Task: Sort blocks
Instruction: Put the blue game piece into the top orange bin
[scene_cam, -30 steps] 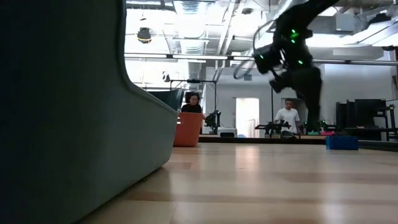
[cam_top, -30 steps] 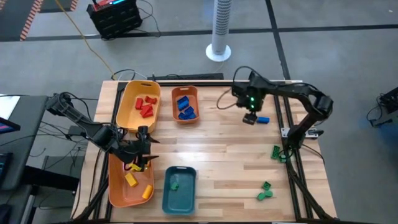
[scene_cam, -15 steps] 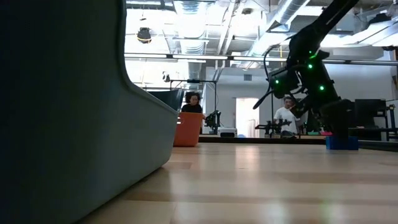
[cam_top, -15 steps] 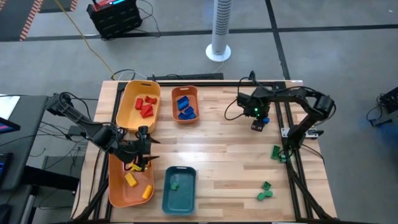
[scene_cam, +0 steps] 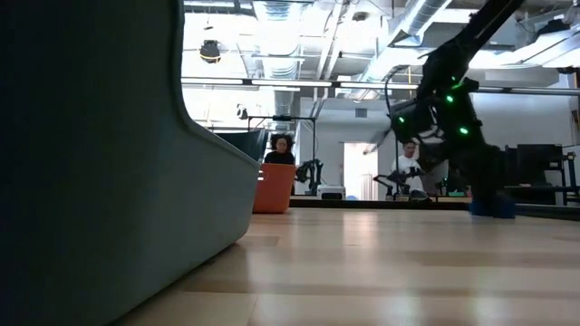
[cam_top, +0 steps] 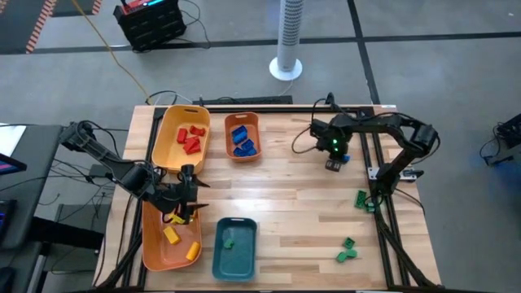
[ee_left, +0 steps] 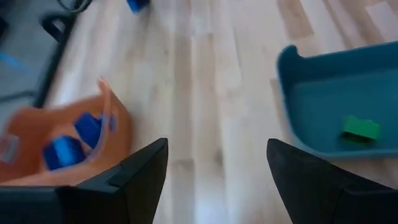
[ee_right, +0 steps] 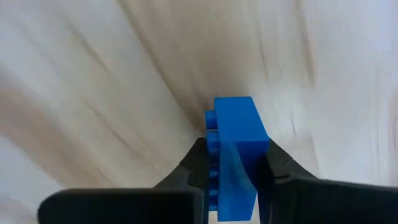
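Right wrist view: right gripper (ee_right: 231,177) is clamped on the blue brick (ee_right: 235,149), down at the tabletop (ee_right: 112,93) on the far right side. Lift straight before you swing toward the orange tray (cam_top: 242,137) holding the blues. Left gripper (ee_left: 216,171) waits spread wide, beside the teal tray (ee_left: 323,102).

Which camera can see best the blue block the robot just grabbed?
The right wrist view: the blue block fills it, pinched between the right gripper's fingers. From the high view, the arm hides almost all of it. The low view shows just a dark blue bit far off. The left wrist view misses that grip.
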